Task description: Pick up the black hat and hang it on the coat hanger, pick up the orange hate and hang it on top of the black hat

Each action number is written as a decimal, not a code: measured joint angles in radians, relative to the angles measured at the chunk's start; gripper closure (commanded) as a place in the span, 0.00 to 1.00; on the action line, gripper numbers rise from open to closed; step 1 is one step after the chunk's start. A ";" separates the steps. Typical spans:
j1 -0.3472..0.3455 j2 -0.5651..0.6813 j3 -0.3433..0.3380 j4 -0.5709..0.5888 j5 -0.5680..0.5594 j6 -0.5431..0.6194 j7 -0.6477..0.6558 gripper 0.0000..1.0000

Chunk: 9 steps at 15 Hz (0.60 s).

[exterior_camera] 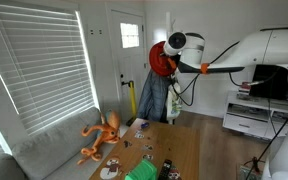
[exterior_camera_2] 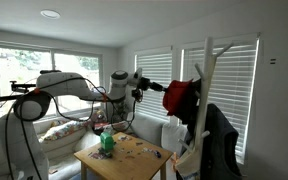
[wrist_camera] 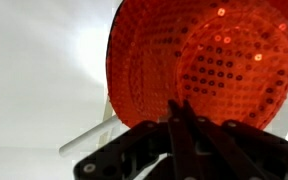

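Orange hat (wrist_camera: 199,60) is pinched at its crown by the gripper (wrist_camera: 180,112) — jaws closed tight on it — right beside the coat hanger (exterior_camera_2: 206,65).

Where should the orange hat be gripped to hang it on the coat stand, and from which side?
Probably the crown of the orange hat: its fabric can be pinched, and the hand is shut on it in the wrist view. Come from the side away from the coat stand, leaving the hat free toward it.
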<state>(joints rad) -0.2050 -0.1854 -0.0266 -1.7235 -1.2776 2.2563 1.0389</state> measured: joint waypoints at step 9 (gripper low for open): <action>0.054 0.055 0.004 0.006 -0.227 -0.156 0.060 0.99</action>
<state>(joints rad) -0.1513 -0.1305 -0.0224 -1.7175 -1.5044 2.1003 1.0987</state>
